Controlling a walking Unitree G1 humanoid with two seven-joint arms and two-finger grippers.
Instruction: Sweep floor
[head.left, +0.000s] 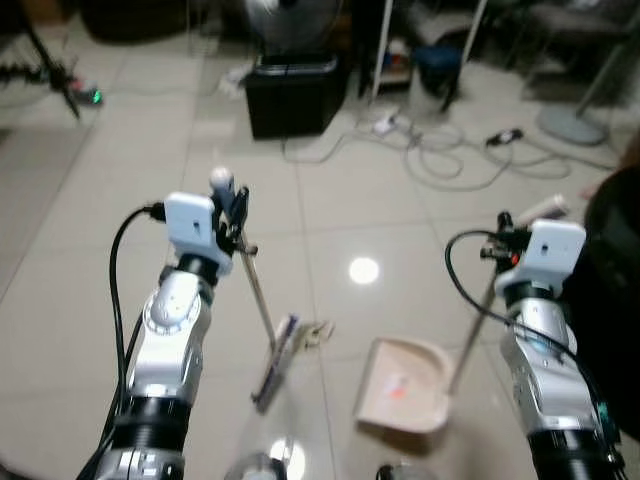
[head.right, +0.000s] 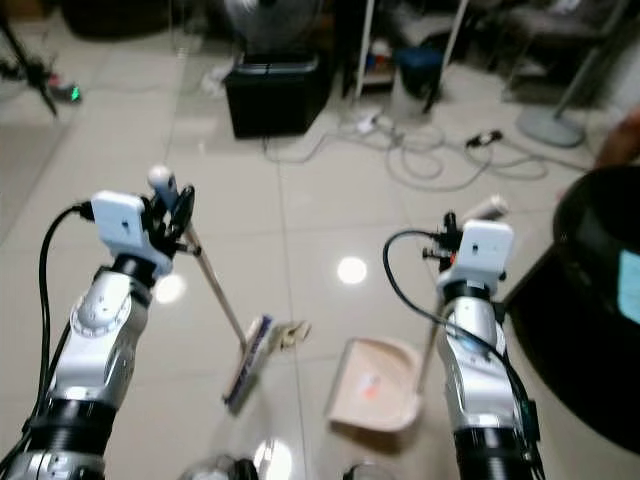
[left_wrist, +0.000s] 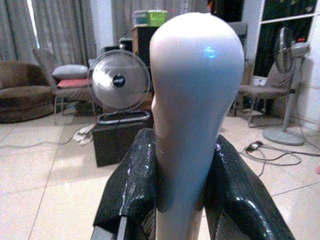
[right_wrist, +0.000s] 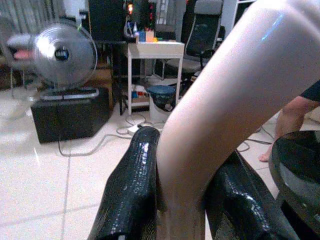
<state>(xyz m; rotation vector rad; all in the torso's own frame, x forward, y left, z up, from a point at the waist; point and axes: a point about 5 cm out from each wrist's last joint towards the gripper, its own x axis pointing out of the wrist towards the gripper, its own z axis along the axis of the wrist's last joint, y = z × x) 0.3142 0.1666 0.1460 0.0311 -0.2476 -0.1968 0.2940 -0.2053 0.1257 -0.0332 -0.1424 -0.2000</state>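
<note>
Down on the pale glossy tiled floor (head.left: 90, 200) ahead of me, I see the left gripper (head.left: 238, 215) raised and clenched around the rounded white top of a slim broom handle (left_wrist: 192, 100); through the left wrist camera both black fingers (left_wrist: 131, 185) press flat against its sides. From that grip the long thin-handled broom (head.left: 262, 310) slants down and forward, its narrow brush head (head.left: 275, 362) resting on the tiles between my two arms, with a small scrap of pale litter (head.left: 318, 332) just beside the head. Near it, on the right-hand side, the beige plastic dustpan (head.left: 405, 385) lies flat on the floor, mouth turned toward the brush, a small reddish speck on its tray. My right gripper (right_wrist: 187, 200) is closed on the dustpan's pale upright handle (right_wrist: 235, 100), fingers squeezing it from both sides. Farther off across the floor I make out a black box-shaped unit (head.left: 292, 95) with a round fan (left_wrist: 119, 80) standing on top of it, a tangle of grey cables (head.left: 450, 150) trailing over the tiles, and a dark round bin (head.right: 600, 310) close by my right arm. A person's bare leg (right_wrist: 287, 125) stands behind the bin.
</note>
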